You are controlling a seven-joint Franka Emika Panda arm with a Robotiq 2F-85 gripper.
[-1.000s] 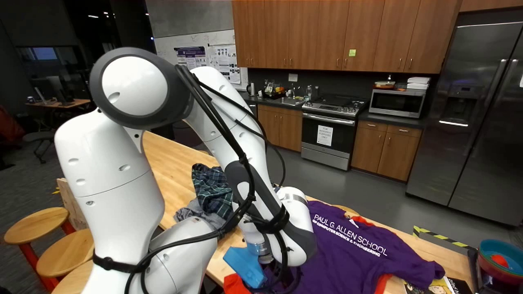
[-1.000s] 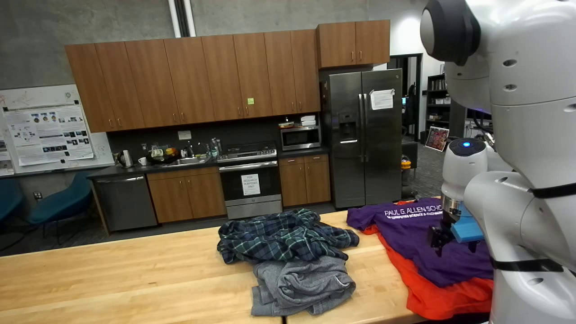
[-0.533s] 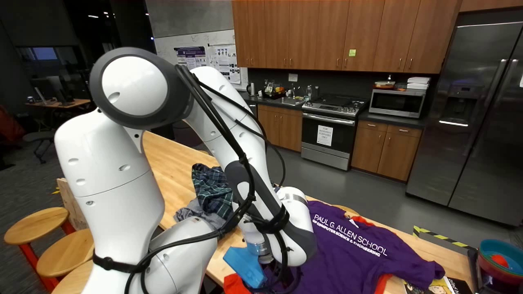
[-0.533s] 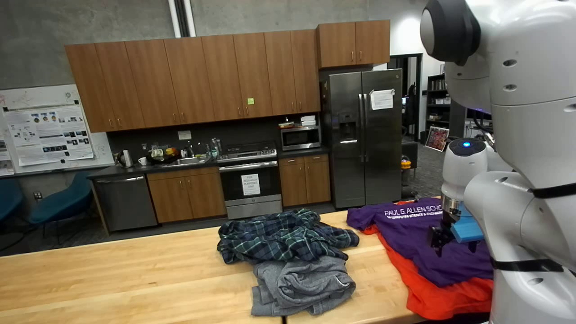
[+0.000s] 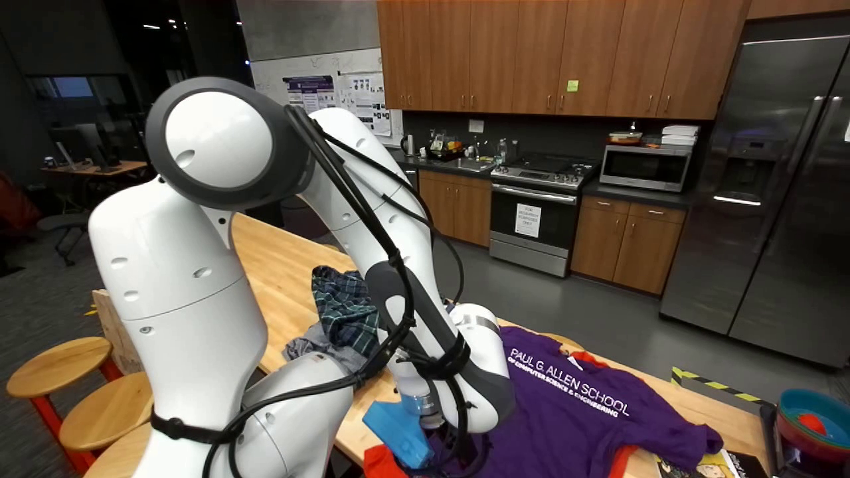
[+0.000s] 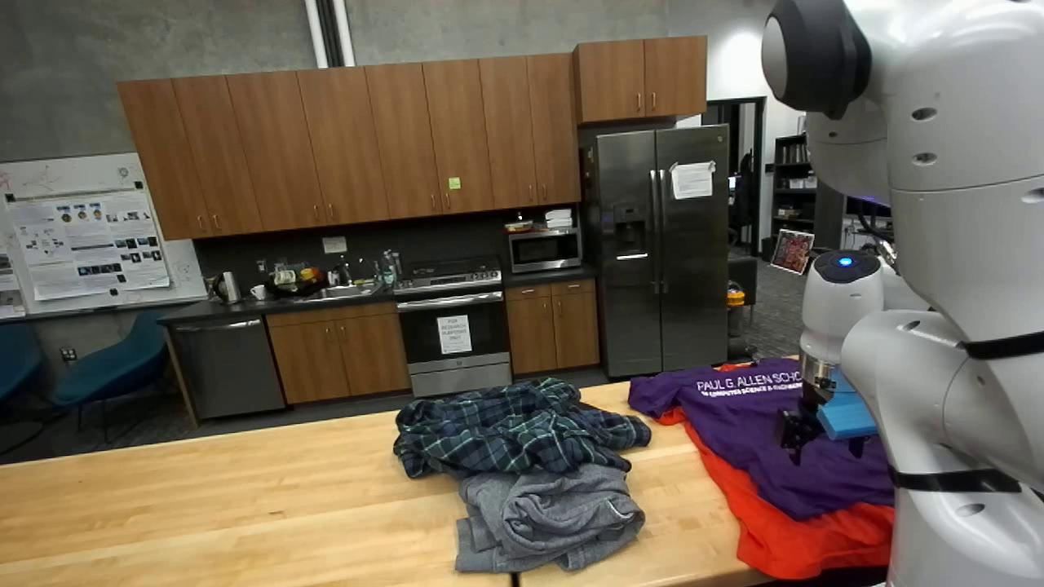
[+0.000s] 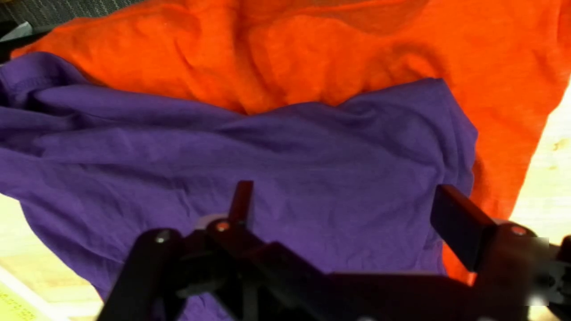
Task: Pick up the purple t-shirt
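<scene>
The purple t-shirt (image 6: 750, 428) lies spread on the table, over an orange-red garment, with white lettering across its chest. In an exterior view the lower arm covers part of the t-shirt (image 5: 544, 421). My gripper (image 7: 342, 185) stands open over the cloth, fingers wide apart and nothing between them. Seen from the wrist, the t-shirt (image 7: 312, 156) fills the middle, one edge running below the orange cloth. The gripper (image 6: 825, 450) points down at the shirt's near part in an exterior view. Its tips do not touch the fabric.
Orange-red cloth (image 6: 807, 542) sticks out from under the shirt. A plaid garment (image 6: 514, 432) and a grey one (image 6: 546, 522) lie bunched beside it on the wooden table (image 6: 245, 497). Bowls (image 5: 813, 415) and a magazine (image 5: 717, 466) are past the shirt's far sleeve.
</scene>
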